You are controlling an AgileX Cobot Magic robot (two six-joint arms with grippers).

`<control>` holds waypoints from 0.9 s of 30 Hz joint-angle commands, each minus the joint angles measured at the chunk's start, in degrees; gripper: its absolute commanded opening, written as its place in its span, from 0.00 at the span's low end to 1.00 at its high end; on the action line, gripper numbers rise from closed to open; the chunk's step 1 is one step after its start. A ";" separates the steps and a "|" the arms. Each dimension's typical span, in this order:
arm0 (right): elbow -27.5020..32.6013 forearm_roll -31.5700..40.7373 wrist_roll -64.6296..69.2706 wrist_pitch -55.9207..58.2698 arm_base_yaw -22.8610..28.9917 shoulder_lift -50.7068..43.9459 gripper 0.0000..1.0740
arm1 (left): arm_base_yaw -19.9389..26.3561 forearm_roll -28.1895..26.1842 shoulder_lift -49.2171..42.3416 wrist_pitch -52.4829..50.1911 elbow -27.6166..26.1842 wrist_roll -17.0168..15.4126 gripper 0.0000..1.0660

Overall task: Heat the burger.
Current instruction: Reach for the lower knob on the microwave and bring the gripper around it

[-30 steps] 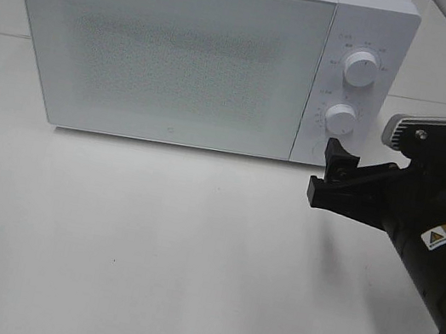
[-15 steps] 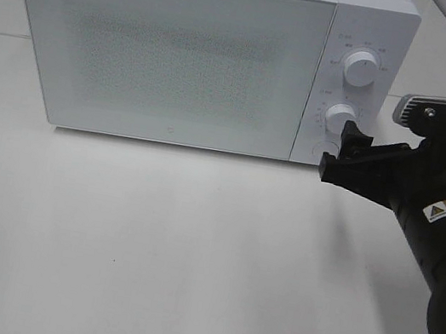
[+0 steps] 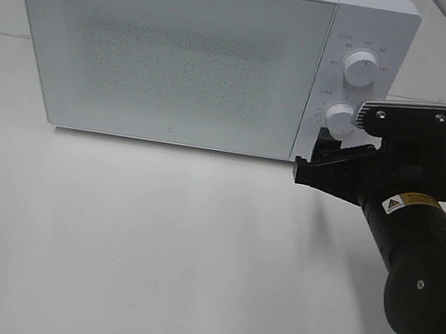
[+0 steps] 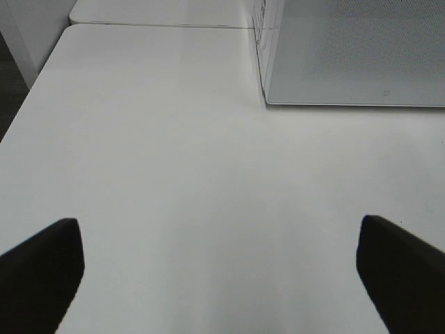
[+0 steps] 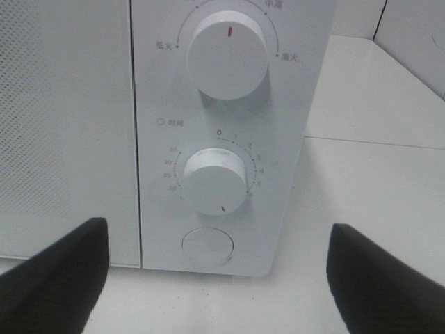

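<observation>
Microwave [image 3: 182,56] door shut, burger unseen, likely inside | my right gripper [image 3: 312,158] gapes empty, timer knob [image 5: 214,181] and round button [image 5: 206,245] dead ahead between its fingers [image 5: 55,278] | left gripper [image 4: 222,271] wide open, empty, over the table [image 4: 174,174] | I judge loading done, the knob's mark off zero, heating unconfirmed.

Microwave [image 3: 174,54] stands on table [image 3: 106,242], end effector [image 3: 312,159] before it.

Your white table [image 3: 148,249] carries one white microwave [image 3: 182,56], standing toward the far side, door shut.
</observation>
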 commanded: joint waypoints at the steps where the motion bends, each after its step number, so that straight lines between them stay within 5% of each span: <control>1: -2.01 -0.74 0.34 -9.28 -1.26 1.78 0.71 | 0.17 -0.46 -0.69 -0.69 0.06 -0.11 0.94; 27: -10.66 -6.59 0.46 -6.25 -6.65 7.85 0.71 | 0.17 -0.46 -0.69 -0.69 0.06 -0.11 0.94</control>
